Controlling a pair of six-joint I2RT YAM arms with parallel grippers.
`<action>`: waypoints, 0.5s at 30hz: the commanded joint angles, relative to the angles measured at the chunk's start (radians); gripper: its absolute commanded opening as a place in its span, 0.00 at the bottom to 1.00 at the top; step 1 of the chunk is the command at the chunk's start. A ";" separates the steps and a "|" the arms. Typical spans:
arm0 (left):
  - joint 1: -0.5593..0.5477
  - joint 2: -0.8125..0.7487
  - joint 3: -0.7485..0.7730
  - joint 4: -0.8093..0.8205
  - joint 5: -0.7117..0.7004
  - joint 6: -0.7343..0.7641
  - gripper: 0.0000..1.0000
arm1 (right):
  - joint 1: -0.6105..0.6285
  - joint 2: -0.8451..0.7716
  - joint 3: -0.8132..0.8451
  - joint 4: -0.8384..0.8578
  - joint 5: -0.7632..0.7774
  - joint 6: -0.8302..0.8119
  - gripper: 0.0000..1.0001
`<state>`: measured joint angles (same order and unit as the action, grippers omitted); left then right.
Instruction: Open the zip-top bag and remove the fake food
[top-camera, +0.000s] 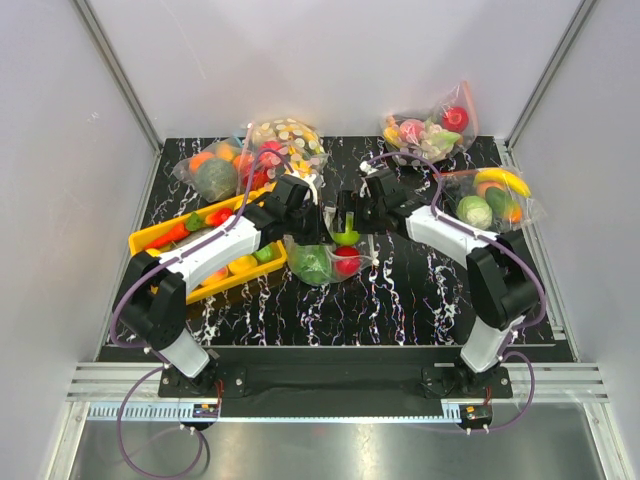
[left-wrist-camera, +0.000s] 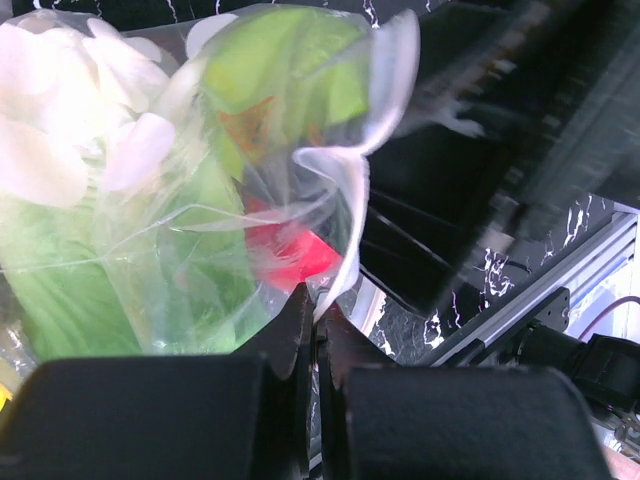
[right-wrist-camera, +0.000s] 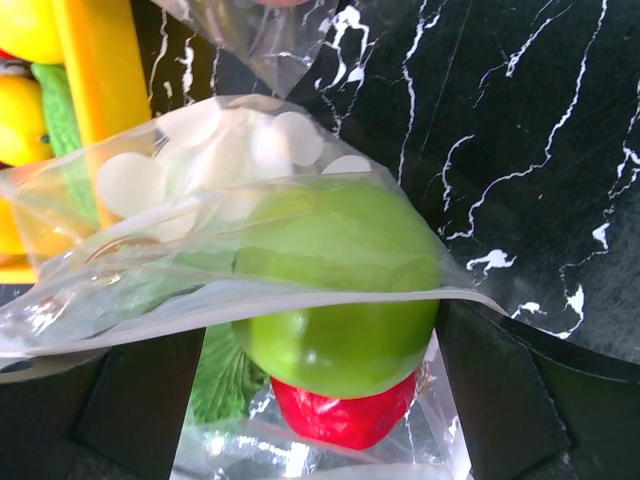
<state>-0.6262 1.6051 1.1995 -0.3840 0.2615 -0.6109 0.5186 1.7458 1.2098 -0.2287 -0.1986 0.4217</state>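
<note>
Up close, left end effector (left-wrist-camera: 312, 325) pinches zip-top bag (left-wrist-camera: 150, 250); right end effector (right-wrist-camera: 320, 335) gapes wide around green apple (right-wrist-camera: 345, 265)

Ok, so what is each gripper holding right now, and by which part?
Left gripper pinches the zip-top bag by the edge of its mouth. Right gripper straddles the green apple at its sides; it is open and not gripping it yet.

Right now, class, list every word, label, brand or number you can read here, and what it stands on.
None can be read.
The zip-top bag bears only white dots, no lettering.
The green apple and red fruit carry no label.
The small board by the left arm's base is too small to tell.
</note>
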 joint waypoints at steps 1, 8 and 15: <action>0.005 -0.028 -0.006 0.051 0.024 -0.006 0.00 | 0.001 0.024 0.059 0.045 0.059 0.019 1.00; 0.005 -0.020 -0.009 0.048 0.028 -0.009 0.00 | 0.001 0.034 0.073 0.069 0.067 0.026 0.59; 0.013 -0.013 -0.005 0.036 0.001 -0.009 0.00 | 0.001 -0.045 0.042 -0.001 0.059 -0.017 0.36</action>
<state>-0.6220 1.6051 1.1995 -0.3656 0.2653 -0.6113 0.5186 1.7809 1.2366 -0.2195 -0.1577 0.4339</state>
